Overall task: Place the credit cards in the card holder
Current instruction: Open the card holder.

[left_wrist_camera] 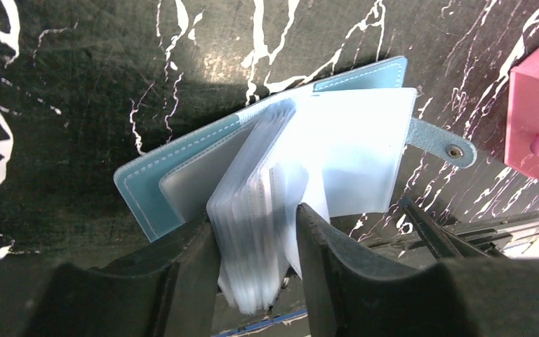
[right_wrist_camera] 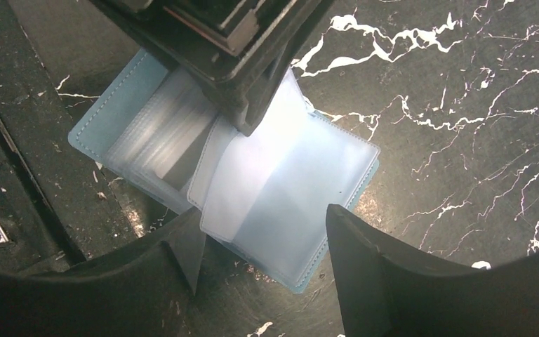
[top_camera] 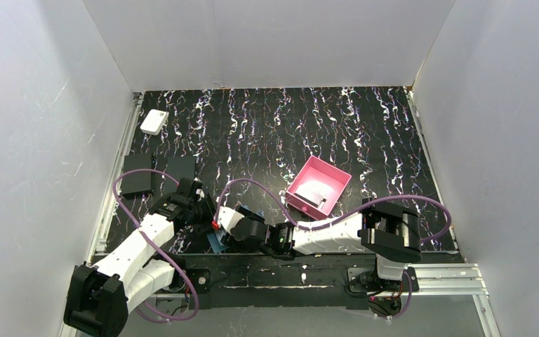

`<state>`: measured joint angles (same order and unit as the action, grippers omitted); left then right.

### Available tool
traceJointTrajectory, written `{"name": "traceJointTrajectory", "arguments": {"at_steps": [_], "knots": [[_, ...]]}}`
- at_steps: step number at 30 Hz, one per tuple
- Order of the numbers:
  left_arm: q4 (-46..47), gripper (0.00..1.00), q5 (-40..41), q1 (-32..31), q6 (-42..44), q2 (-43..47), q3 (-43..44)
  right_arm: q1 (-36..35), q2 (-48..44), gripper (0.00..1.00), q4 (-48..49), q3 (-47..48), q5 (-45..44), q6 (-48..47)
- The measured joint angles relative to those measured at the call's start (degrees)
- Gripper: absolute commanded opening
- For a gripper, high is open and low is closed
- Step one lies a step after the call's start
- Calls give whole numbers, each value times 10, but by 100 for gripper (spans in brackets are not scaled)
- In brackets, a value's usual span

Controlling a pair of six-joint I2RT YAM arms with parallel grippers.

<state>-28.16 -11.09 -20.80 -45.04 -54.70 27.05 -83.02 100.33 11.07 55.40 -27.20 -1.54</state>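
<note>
Two hands are seen close together at the near edge of the tabletop (top_camera: 288, 133) in the top view. The left hand (top_camera: 198, 208) and the right hand (top_camera: 233, 223) are both over the teal card holder (top_camera: 217, 243). What looks like a pale credit card (top_camera: 314, 194) is seen lying in the pink tray (top_camera: 338, 191), well apart from the holder. From the left wrist, the holder is shown open, its clear sleeves (left_wrist_camera: 253, 232) fanned between the left hand's partly parted fingers (left_wrist_camera: 196, 260); whether they are pinched cannot be told. From the right wrist, the right hand (right_wrist_camera: 265, 217) is shown wide open above the holder's right leaf, with nothing gripped. No card can be made out in any sleeve, so the task is judged barely begun, with every card yet to be fetched and slotted.
</note>
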Motion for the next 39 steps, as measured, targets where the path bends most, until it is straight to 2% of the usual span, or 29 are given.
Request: {"name": "traceJointTrajectory", "arguments": {"at_steps": [2, 8, 10, 11, 17, 20, 28, 31, 39], "knots": [[-7, 62, 0, 0, 3, 0, 0, 0, 0, 71, 1, 0, -2, 0], [-37, 80, 3, 0, 5, 2, 11, 1, 0, 69, 9, 0, -21, 13], [-50, 95, 7, 0, 5, 5, 23, 1, 0, 67, 11, 0, -28, 21], [-58, 98, 11, 0, 7, 8, 33, 1, 0, 65, 12, 0, -31, 26], [-99, 98, 35, 0, 11, 36, 88, 1, 0, 64, 11, -2, -63, 67], [-116, 94, 51, 0, 11, 58, 101, 1, 0, 65, 8, -12, -78, 91], [-117, 49, 52, 0, -1, 83, 88, 3, 0, 70, -10, -28, -97, 150], [-81, 38, 17, 0, -9, 49, 65, 11, 0, 70, -19, -28, -86, 172], [3, 37, -40, 0, -26, -5, 17, 86, -20, 63, -20, -54, 22, 259]]}}
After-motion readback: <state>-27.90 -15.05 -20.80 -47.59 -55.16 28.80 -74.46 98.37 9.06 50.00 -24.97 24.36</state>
